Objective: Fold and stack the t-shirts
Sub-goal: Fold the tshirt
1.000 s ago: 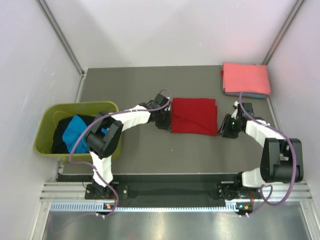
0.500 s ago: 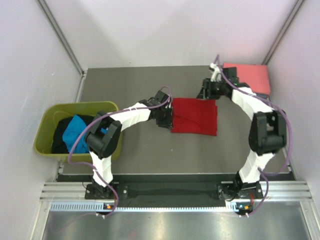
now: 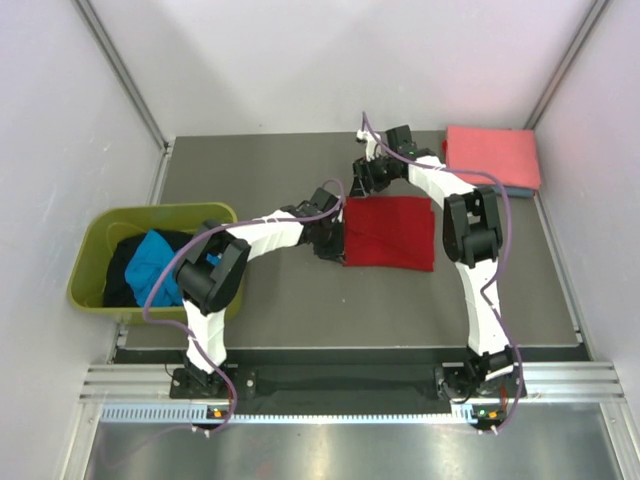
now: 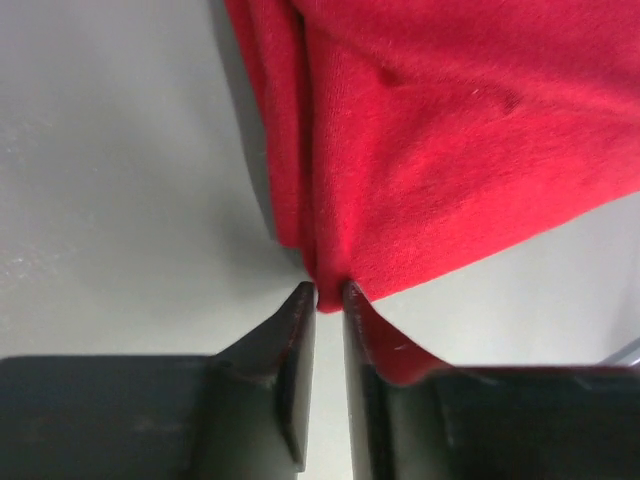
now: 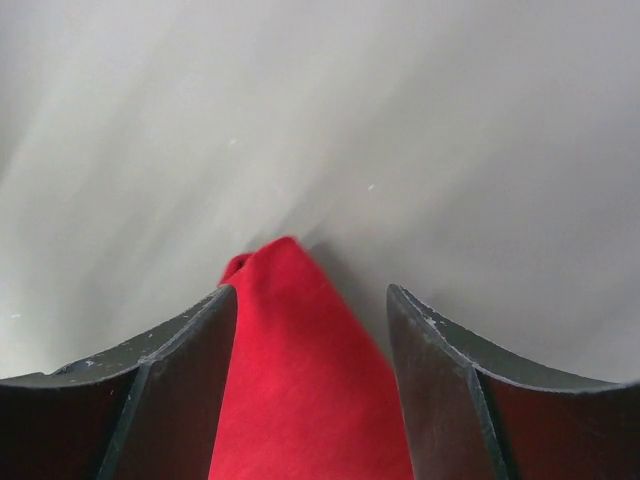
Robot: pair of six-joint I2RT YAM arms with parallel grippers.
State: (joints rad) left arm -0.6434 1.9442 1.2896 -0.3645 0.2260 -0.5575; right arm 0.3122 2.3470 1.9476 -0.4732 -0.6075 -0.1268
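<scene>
A bright red t-shirt (image 3: 388, 232) lies folded in the middle of the table. At its left edge my left gripper (image 3: 333, 232) is shut on a pinch of the red cloth (image 4: 330, 297). My right gripper (image 3: 362, 180) is at the shirt's back-left corner, open, and the corner of red cloth (image 5: 295, 370) lies between its fingers. A folded salmon-pink t-shirt (image 3: 492, 157) sits at the back right on top of a blue one (image 3: 510, 188). Turquoise (image 3: 150, 262) and black (image 3: 122, 275) shirts lie in the tub.
The olive-green tub (image 3: 160, 210) stands on the table at its left edge, beside the left arm. Grey walls close in the table at the back and sides. The right arm reaches across the back of the table, next to the pink stack.
The right arm has swung from the red shirt's right edge round to its back-left corner, and its jaws have opened wider. The left gripper has stayed at the left edge.
</scene>
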